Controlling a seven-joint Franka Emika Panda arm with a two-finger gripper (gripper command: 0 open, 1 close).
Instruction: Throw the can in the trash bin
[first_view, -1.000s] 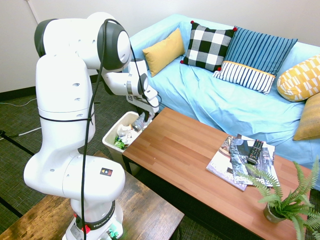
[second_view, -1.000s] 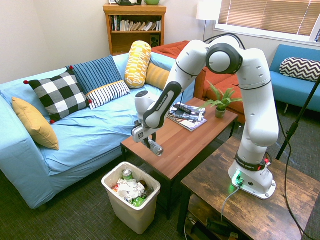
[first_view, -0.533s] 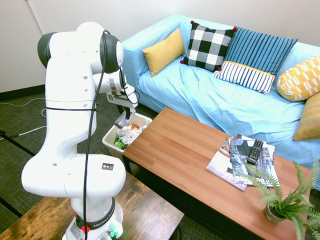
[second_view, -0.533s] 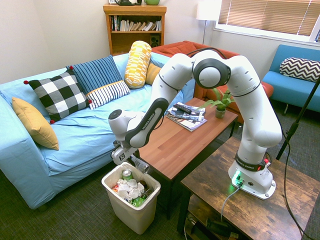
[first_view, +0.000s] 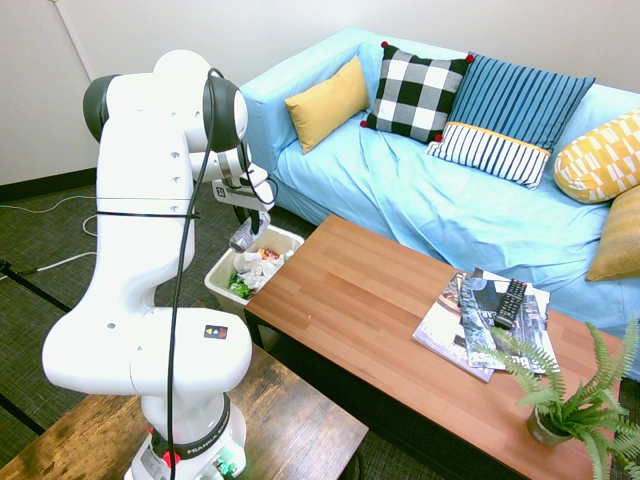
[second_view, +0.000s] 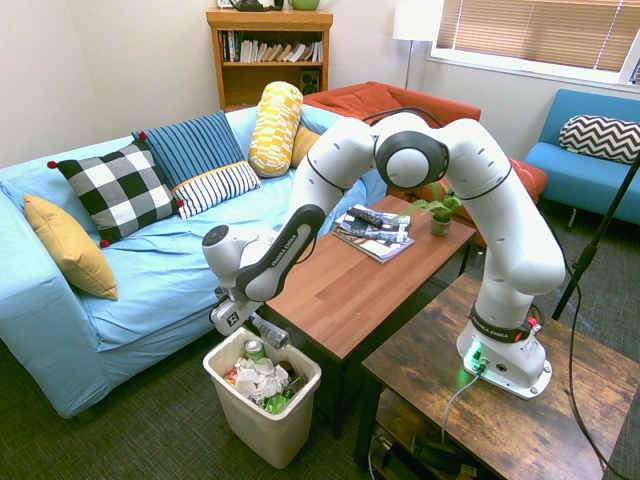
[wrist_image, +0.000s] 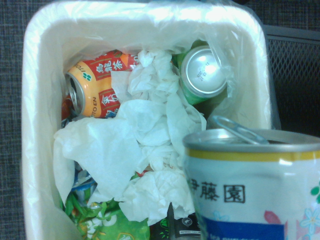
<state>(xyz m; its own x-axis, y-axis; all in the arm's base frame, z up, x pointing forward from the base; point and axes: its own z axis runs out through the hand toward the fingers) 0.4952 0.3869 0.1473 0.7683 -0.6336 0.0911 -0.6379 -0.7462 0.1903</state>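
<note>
**Wrist view: can held above the bin, release was the next step**

Wrist view showed you the can (wrist_image: 255, 185) close to the lens, and under it the open trash bin (wrist_image: 35, 125) with crumpled white paper (wrist_image: 140, 145), an orange can (wrist_image: 95, 90) and a green can (wrist_image: 202, 72).

In the second exterior view the gripper (second_view: 250, 326) was closed on the can (second_view: 270, 333), which hung tilted just above the bin rim (second_view: 300, 372). I judge the carrying was done and you only needed to let the fingers part.

The wooden table (second_view: 380, 280) edge stood just beside the bin on one side and the blue sofa (second_view: 150, 280) near on the other, so free room was mainly upward.
</note>
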